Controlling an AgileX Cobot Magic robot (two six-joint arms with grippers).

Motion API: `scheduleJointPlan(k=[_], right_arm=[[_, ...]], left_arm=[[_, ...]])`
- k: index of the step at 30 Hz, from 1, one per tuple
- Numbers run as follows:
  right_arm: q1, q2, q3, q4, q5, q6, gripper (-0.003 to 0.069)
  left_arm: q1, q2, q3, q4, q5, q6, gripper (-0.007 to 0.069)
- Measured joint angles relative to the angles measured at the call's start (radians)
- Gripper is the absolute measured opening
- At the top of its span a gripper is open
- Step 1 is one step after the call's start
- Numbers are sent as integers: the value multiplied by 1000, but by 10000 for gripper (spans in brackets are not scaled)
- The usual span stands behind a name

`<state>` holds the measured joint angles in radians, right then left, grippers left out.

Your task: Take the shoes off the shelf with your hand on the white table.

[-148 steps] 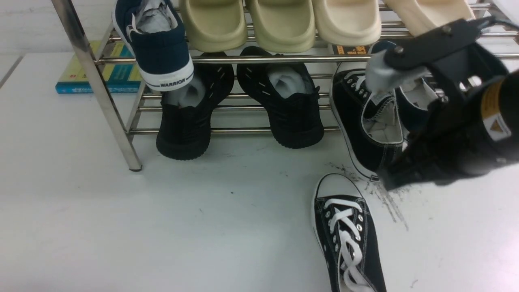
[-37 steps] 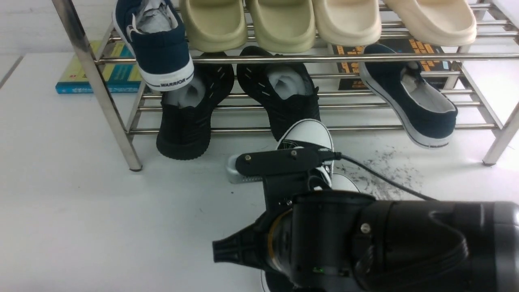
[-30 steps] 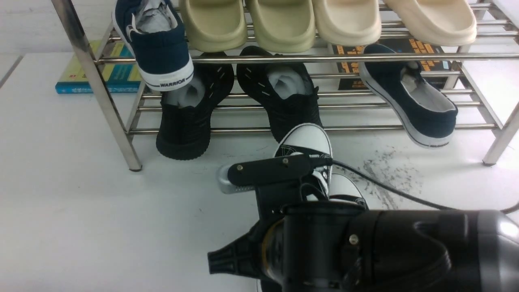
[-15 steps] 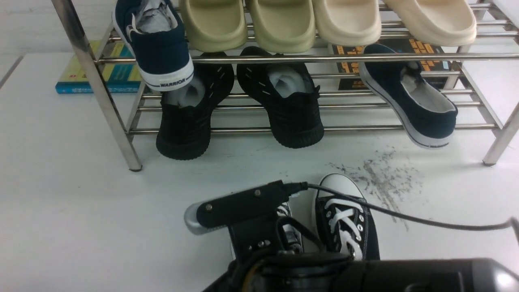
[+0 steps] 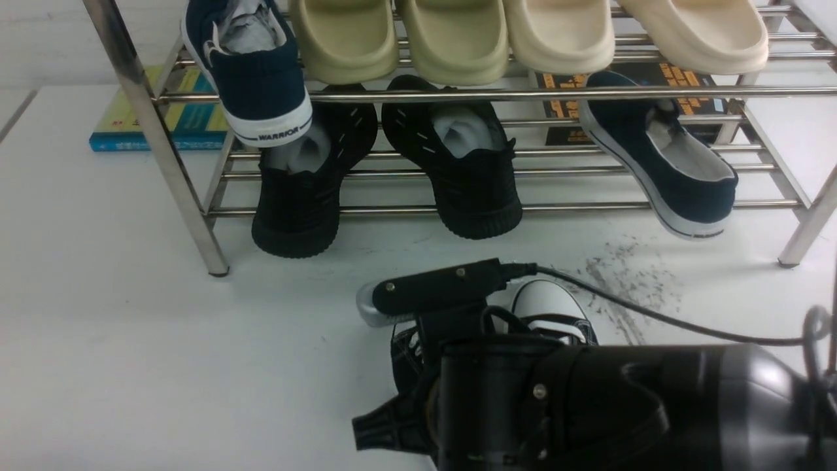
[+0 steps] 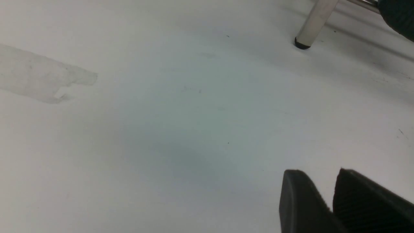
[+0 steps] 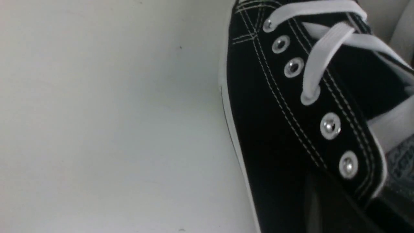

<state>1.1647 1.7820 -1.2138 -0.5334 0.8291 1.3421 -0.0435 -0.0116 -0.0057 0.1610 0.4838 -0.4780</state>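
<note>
Both black canvas shoes lie on the white table (image 5: 131, 327) in front of the chrome shelf (image 5: 157, 131). Only the white toe cap of one shoe (image 5: 548, 302) shows past my right arm (image 5: 588, 405). The other shoe (image 5: 407, 350) peeks out left of that arm. In the right wrist view this shoe (image 7: 275, 129) rests on its sole, and my right gripper (image 7: 355, 210) pinches its side wall by the collar. My left gripper (image 6: 323, 174) hovers part open over bare table near a shelf leg (image 6: 315, 22).
The shelf holds beige slippers (image 5: 458, 39), a navy WARRIOR shoe (image 5: 261, 78), another navy shoe (image 5: 660, 163) and two black knit sneakers (image 5: 301, 190). Books (image 5: 176, 118) lie behind it. Dark scuff streaks (image 5: 621, 281) mark the table. A cable (image 5: 654, 317) trails from my right wrist.
My right gripper pulled the second canvas shoe off the lower tier, carried it left and set it down beside the first. In the last half second the arm came down, covering both shoes.
</note>
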Motion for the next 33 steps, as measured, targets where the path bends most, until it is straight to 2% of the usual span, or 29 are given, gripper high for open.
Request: scheduleJointPlan(k=[8,12,15,21,23,26,29,30,32,33], right_arm=[[0,27,0,32,-14,-21,89],[-1,27,0,31,-6,-42,122],[-1,23,-1,32,3,-62,167],[-5,-22,-30,65,52,-144,318],[-6,-64,-66,97,84,-227,396],[-6,-121,-109,146,128,-352,441],[-6,-167,-143,176,190,-446,451],[-6,-210,-163,188,240,-524,449],[-6,-247,-178,193,294,-583,441],[-6,-309,-194,195,351,-667,415]], left_arm=[[0,0,0,0,0,0,195],[0,0,0,0,0,0,195],[0,0,0,0,0,0,195],[0,0,0,0,0,0,195],[0,0,0,0,0,0,195],[0,0,0,0,0,0,195],[0,0,0,0,0,0,195],[0,0,0,0,0,0,195],[0,0,0,0,0,0,195],[0,0,0,0,0,0,195]])
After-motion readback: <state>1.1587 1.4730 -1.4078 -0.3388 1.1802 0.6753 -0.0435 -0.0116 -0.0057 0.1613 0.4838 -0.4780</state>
